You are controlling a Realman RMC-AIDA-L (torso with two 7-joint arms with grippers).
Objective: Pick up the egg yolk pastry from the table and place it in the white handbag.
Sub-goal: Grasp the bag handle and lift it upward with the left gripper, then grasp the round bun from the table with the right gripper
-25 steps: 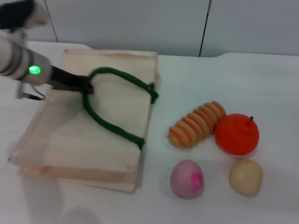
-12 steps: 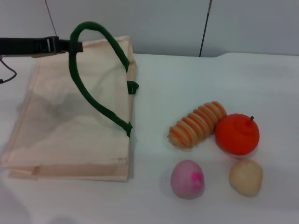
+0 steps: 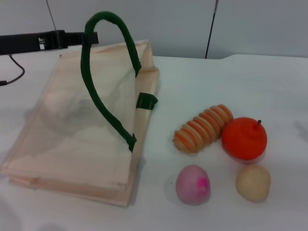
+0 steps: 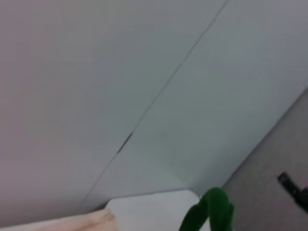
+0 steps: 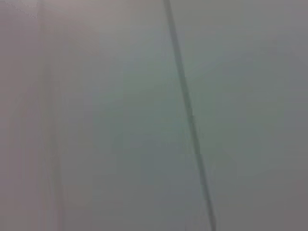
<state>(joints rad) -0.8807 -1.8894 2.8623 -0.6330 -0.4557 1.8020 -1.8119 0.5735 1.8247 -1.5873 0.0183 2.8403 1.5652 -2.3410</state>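
Observation:
The egg yolk pastry (image 3: 252, 182), a pale beige ball, rests on the table at the front right. The white handbag (image 3: 82, 139) lies at the left with one side raised. Its dark green handle (image 3: 108, 72) is pulled up into a tall loop. My left gripper (image 3: 89, 37) reaches in from the far left and is shut on the top of that handle. The left wrist view shows a bit of the green handle (image 4: 209, 211) and the bag's cream edge (image 4: 72, 222). My right gripper is out of view.
A striped orange-and-cream roll (image 3: 202, 128) and an orange (image 3: 244, 138) sit behind the pastry. A pink ball with a magenta spot (image 3: 192, 185) lies to its left. The white table (image 3: 192, 82) ends at a grey wall behind.
My left gripper has lifted the green handle up off the bag and, most recently, carried it rightward. The bag's near side has risen and the bag has shifted with it.

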